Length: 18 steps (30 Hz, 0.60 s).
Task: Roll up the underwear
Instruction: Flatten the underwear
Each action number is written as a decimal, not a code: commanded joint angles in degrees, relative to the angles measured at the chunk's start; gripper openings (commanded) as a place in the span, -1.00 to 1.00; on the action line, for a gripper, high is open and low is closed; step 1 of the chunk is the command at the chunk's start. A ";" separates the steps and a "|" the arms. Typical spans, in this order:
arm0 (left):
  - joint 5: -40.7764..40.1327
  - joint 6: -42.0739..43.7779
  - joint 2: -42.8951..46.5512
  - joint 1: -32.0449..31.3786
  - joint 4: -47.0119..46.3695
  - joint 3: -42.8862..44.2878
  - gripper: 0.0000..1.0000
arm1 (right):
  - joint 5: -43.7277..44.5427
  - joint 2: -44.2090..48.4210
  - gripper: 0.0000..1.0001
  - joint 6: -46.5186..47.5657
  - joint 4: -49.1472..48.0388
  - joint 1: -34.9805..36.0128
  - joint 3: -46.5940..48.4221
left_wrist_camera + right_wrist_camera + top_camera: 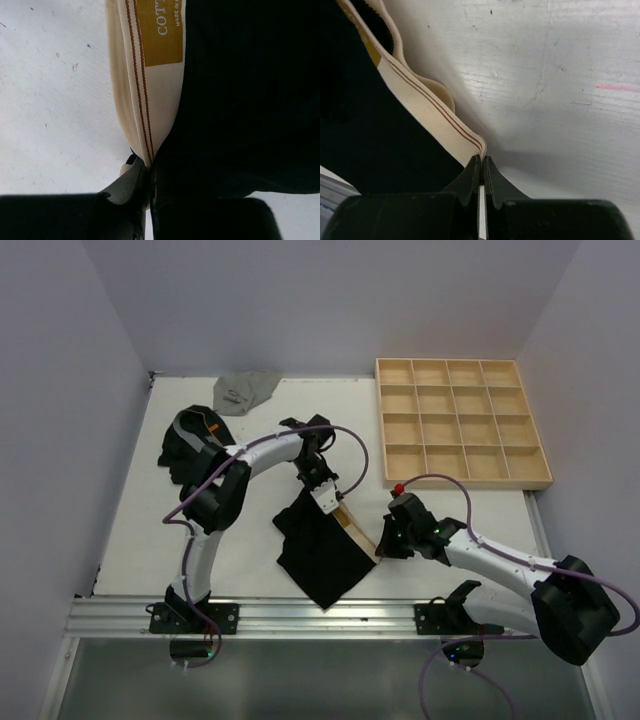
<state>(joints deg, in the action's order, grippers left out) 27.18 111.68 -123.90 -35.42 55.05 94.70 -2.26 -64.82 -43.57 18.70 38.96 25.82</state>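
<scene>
Nearest to us, the right gripper (482,159) has its jaws clenched on one end of the tan waistband (150,90) of the black briefs (325,550), which lie spread and flat on the tabletop (140,540), close to its near edge. At the far end of that waistband, the left gripper (149,167) has its jaws pinched on the other corner. We judge this an early step: the briefs are gripped at both ends of the band, with no roll begun. Beyond the briefs to the left lies a second black pair (175,455), unrolled. Farther back is a grey pair (245,390), crumpled. Beyond the briefs to the right, the wooden tray (470,483) holds nothing. So all the rolling is left.
</scene>
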 commanded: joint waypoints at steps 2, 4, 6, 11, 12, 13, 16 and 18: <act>-5.38 -9.60 2.34 1.13 -2.21 0.14 -1.00 | 2.09 3.38 -1.00 4.89 3.10 -1.34 4.84; -5.91 -20.24 5.66 2.10 -5.37 0.14 -1.00 | 3.48 3.12 -1.00 8.48 3.53 -2.04 7.30; -4.77 -30.31 8.65 3.86 -8.80 0.05 -1.00 | 5.50 2.07 -1.00 11.65 4.85 -2.13 13.27; -5.56 -55.11 20.61 9.56 -18.57 -2.49 -1.00 | 10.43 -1.89 -1.00 21.59 9.77 -2.48 31.08; -5.47 -56.99 22.19 10.45 -17.88 -2.76 -1.00 | 10.78 -2.94 -1.00 22.64 10.21 -2.57 33.13; -5.47 -58.49 25.51 11.15 -16.48 -3.20 -1.00 | 11.66 -3.29 -1.00 24.22 11.17 -2.66 34.89; -3.20 -63.85 34.37 13.09 -16.11 -8.54 -1.00 | 11.84 -3.30 -1.00 26.16 12.23 -2.92 40.60; -3.27 -68.59 39.93 14.15 -17.86 -15.13 -1.00 | 11.49 -2.42 -1.00 26.52 12.68 -2.92 41.41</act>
<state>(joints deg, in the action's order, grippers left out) 21.96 55.16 -90.91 -21.52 38.44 85.69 7.01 -68.07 -21.50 27.33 36.29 64.88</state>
